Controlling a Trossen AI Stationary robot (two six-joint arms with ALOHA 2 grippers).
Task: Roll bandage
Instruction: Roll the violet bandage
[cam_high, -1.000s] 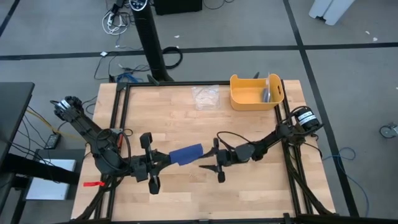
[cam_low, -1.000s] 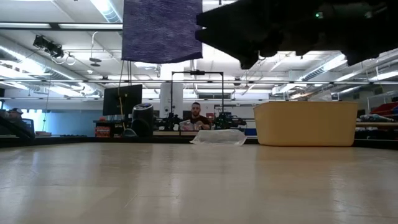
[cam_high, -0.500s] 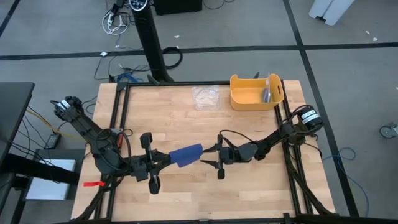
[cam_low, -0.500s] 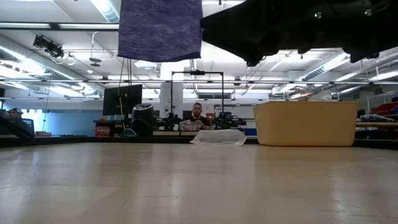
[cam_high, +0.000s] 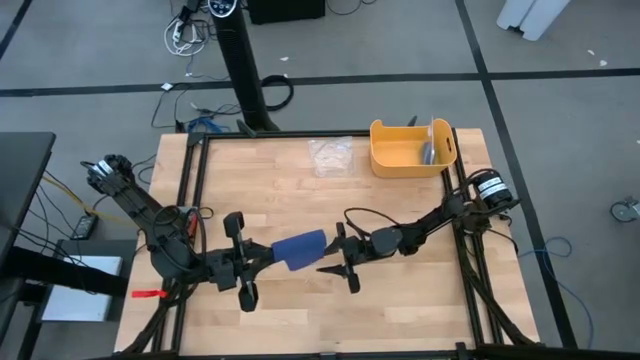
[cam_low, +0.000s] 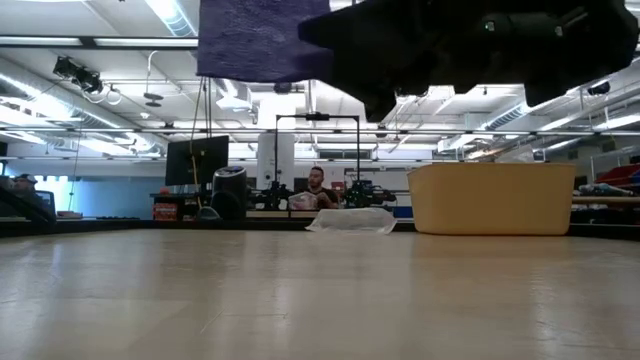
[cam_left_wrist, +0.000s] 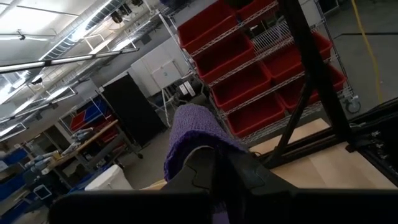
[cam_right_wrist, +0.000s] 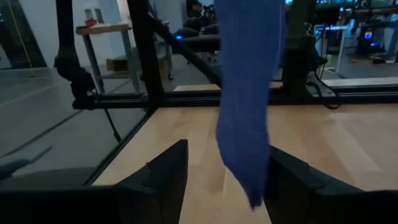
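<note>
Since the earlier frame, right gripper (cam_high: 335, 257) has slid closer to the bandage (cam_high: 301, 248), fingers wide, straddling its free end; left gripper (cam_high: 262, 257) pinches the other end above the counter (cam_high: 400, 310). Handover step; next, closing squarely on the cloth

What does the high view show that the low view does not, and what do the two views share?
Only the high view shows both arms whole: the left claw shut on one end of the bandage, and the right claw open at its free end.

Only the low view shows the room beyond the table, with a person seated far back, and that the bandage hangs well clear of the tabletop.

Both show the bandage, the yellow tub and the clear wrapper.
</note>
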